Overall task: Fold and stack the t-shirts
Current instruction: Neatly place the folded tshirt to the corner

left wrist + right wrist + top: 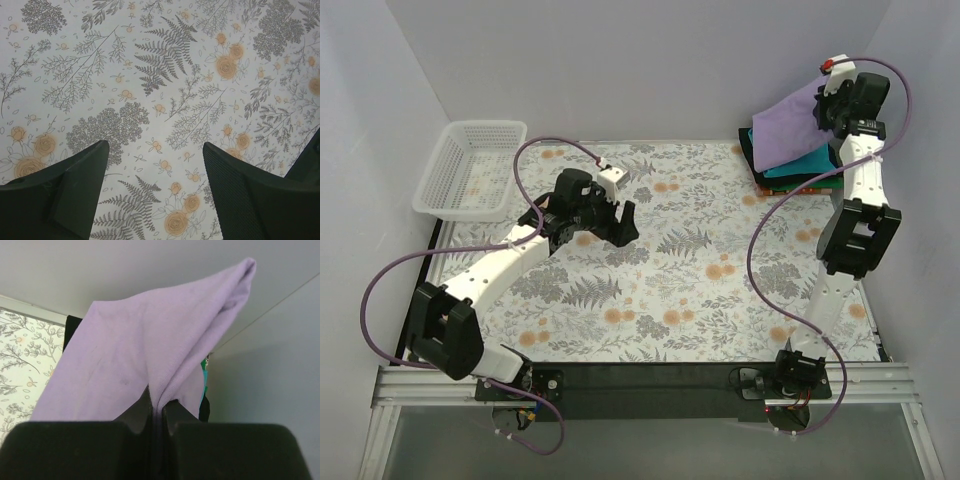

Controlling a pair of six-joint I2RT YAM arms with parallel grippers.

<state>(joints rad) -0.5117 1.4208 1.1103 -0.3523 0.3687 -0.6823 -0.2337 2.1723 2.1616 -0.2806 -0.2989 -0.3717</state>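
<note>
A folded lavender t-shirt (790, 125) hangs tilted over the stack at the table's far right corner, its edge pinched in my right gripper (827, 103). Up close, the lavender t-shirt (140, 360) fills the right wrist view and my right gripper (158, 407) is shut on a fold of it. Under it lie folded t-shirts: teal (807, 163), black and green. My left gripper (618, 222) hovers open over the floral table cloth at mid-left, holding nothing. Its dark fingers (240, 190) stand wide apart above bare cloth.
A white mesh basket (470, 170) stands at the far left corner, partly off the table cloth (690, 280). Grey walls close in on the left, back and right. Purple cables loop from both arms.
</note>
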